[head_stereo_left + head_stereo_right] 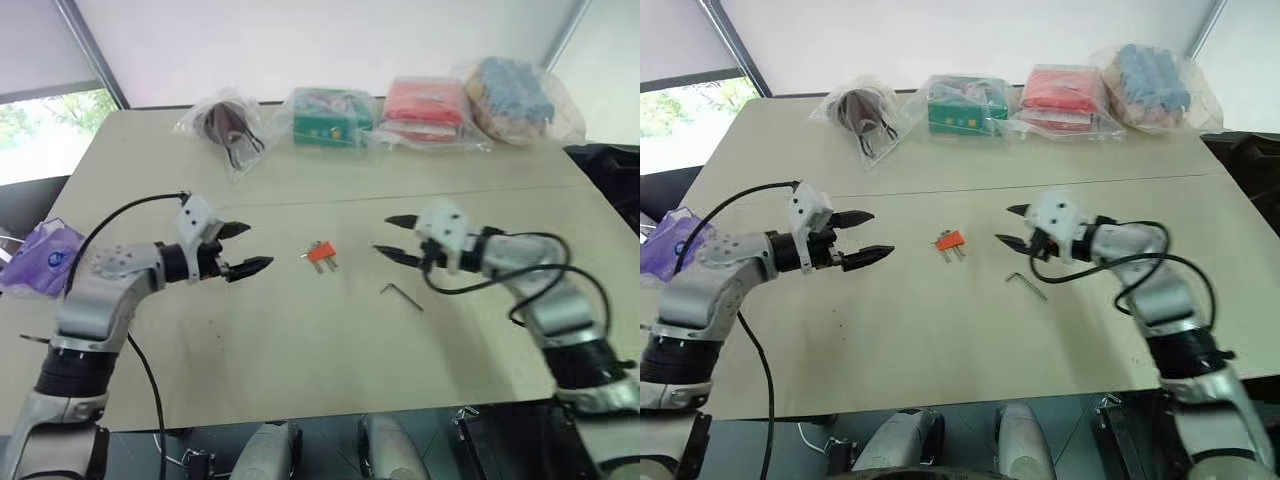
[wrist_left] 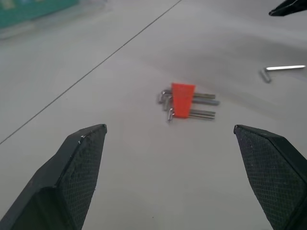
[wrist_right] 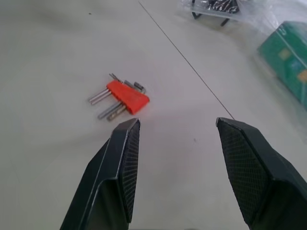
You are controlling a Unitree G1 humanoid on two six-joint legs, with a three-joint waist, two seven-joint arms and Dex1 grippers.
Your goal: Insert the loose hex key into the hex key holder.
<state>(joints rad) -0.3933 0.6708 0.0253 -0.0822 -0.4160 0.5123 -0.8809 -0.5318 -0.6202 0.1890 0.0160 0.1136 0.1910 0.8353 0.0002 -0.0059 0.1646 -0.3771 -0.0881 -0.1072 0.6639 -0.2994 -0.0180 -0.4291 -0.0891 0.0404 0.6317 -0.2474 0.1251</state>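
Note:
The hex key holder [image 1: 321, 253], a small orange-red block with several metal keys sticking out, lies flat at the middle of the beige table [image 1: 300, 350]. To its right and slightly nearer lies the loose hex key [image 1: 400, 296], a thin dark L-shaped rod. My left gripper [image 1: 255, 247] hovers left of the holder, open and empty, pointing at it. My right gripper [image 1: 383, 235] hovers right of the holder and just beyond the loose key, open with nothing between its fingers. The left wrist view shows the holder [image 2: 183, 99] ahead and the loose key [image 2: 283, 70] farther off.
Along the table's far edge lie clear bags: a dark item [image 1: 225, 125], a green box [image 1: 330, 118], a red packet [image 1: 425, 110] and a blue-and-tan bundle [image 1: 510, 90]. A purple bag [image 1: 40, 258] sits at the left edge. A seam [image 1: 520, 188] crosses the table.

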